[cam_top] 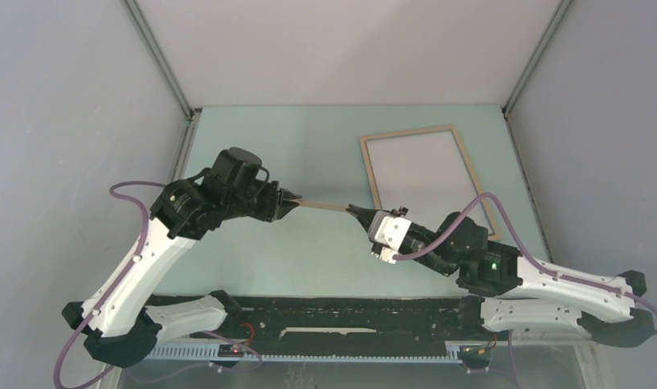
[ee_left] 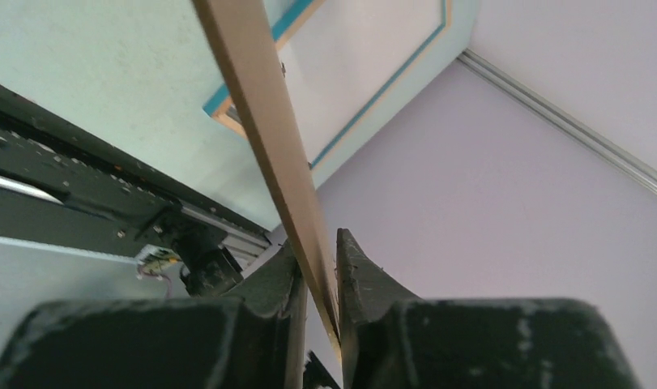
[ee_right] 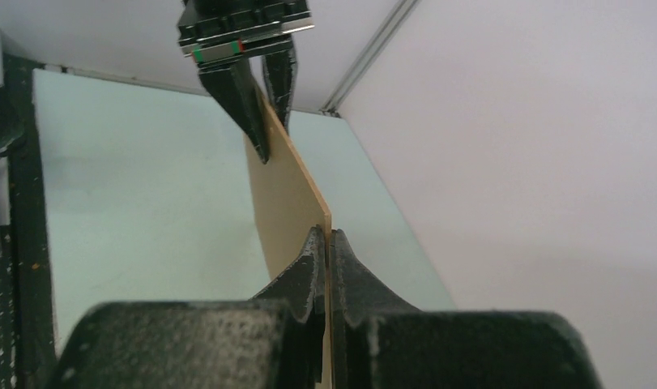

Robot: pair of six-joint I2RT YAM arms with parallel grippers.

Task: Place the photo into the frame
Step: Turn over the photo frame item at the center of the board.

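From above, a thin brown board [cam_top: 325, 206] is seen edge-on, bridged between the left pincer [cam_top: 296, 203] and the right pincer [cam_top: 353, 211] above the table [cam_top: 309, 146]. The frame [cam_top: 410, 132] lies flat beyond the right pincer, well apart from both and near the table's far edge and side wall; bare tabletop is seen beyond the left pincer. In the left wrist view, the left pincer [ee_left: 318, 275] is narrowed about the board [ee_left: 260, 105]; whether it presses cannot be told. The frame [ee_left: 218, 108], blue-edged, lies ahead of it by the wall. In the right wrist view, the right pincer [ee_right: 329, 243] is clamped on the board's [ee_right: 288, 203] near edge, the left pincer [ee_right: 274, 134] straddles the far corner, and bare table [ee_right: 130, 186] is seen to the left.
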